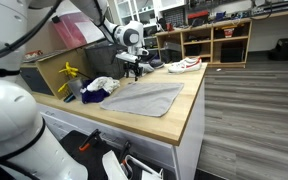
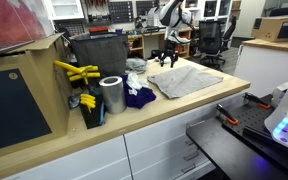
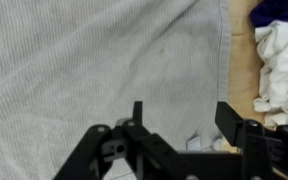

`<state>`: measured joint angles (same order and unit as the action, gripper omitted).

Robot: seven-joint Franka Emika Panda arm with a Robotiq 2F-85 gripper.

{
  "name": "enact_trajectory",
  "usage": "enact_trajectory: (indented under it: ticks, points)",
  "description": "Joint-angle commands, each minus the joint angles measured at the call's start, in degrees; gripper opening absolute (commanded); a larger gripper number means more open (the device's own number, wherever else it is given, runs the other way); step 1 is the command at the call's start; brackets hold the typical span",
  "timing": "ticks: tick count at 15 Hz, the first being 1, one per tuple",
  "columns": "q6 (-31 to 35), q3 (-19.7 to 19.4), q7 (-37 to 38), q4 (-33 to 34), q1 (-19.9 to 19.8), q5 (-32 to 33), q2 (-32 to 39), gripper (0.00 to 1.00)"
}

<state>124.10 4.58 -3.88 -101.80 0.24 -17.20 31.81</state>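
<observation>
Visitor: Cloth question first: where does the grey cloth (image 1: 149,97) lie?

Technician: Spread out flat on the wooden counter (image 1: 184,118), well inside its edges. Both exterior views show it that way.

Visitor: And the gripper (image 1: 132,68)?

Technician: It hangs over the end of the grey cloth that lies farthest from both exterior cameras, pointing down. In the wrist view the fabric fills the picture beneath the fingers (image 3: 137,110). The cloth's side edge runs close to the finger at the right of that view.

Visitor: Does it touch?

Technician: It is close above the cloth, but the tips do not rest on the fabric.

Visitor: How do the jaws stand?

Technician: Spread wide, with nothing held. Only the ribbed grey weave and small white scraps show in the gap.

Visitor: What lies around it?

Technician: A crumpled white cloth (image 3: 284,60) lies just beside the grey cloth's side edge. A dark blue cloth (image 2: 137,97) sits against the white one, farther from the gripper. Past those stands a metal cylinder (image 2: 111,95), and a yellow object (image 2: 74,72) rises near it, well apart from the gripper.
</observation>
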Motion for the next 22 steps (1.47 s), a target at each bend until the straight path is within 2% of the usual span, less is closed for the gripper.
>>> enact_trajectory:
  ticks: [1, 4, 7, 8, 22]
  points:
    - [8.13, -1.83, 9.58, 2.24, 3.00, 2.14, 2.50, 0.46]
    - [12.58, -3.03, 16.37, 3.40, 5.45, 5.01, 4.72, 0.24]
    - [12.97, -3.55, 21.09, 5.15, 7.30, 6.78, 6.73, 0.02]
    - [12.70, -3.55, 22.21, 5.77, 7.69, 6.95, 7.34, 0.00]
    - [11.76, -2.86, 27.26, 13.18, 10.71, 6.16, 15.75, 0.00]
